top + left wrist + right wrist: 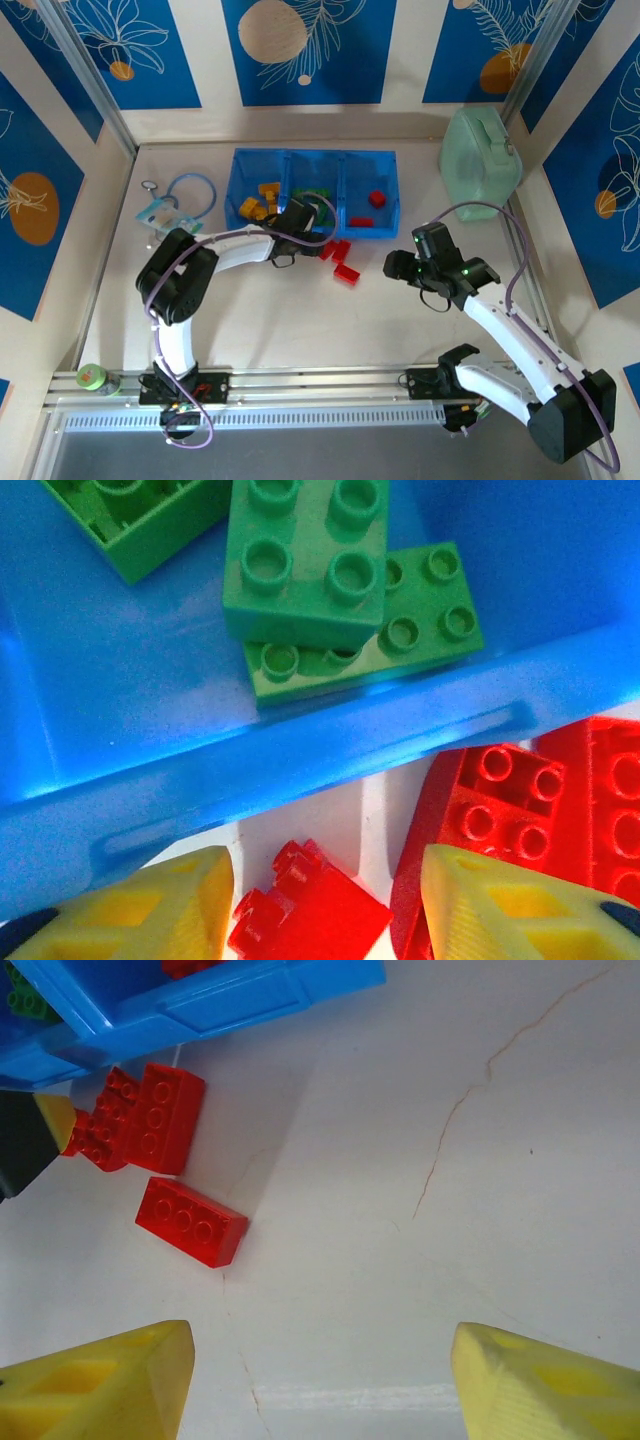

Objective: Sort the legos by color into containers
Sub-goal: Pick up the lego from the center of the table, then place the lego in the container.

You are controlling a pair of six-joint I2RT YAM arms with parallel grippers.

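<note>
Left pincer part open, straddling small red brick on counter, just outside tray front wall. Gap on one side, so I'd say no grip yet. Step: picking reds. Next: pinch, lift over wall, drop in red compartment, not with green bricks. Right pincer wide open, empty.
</note>
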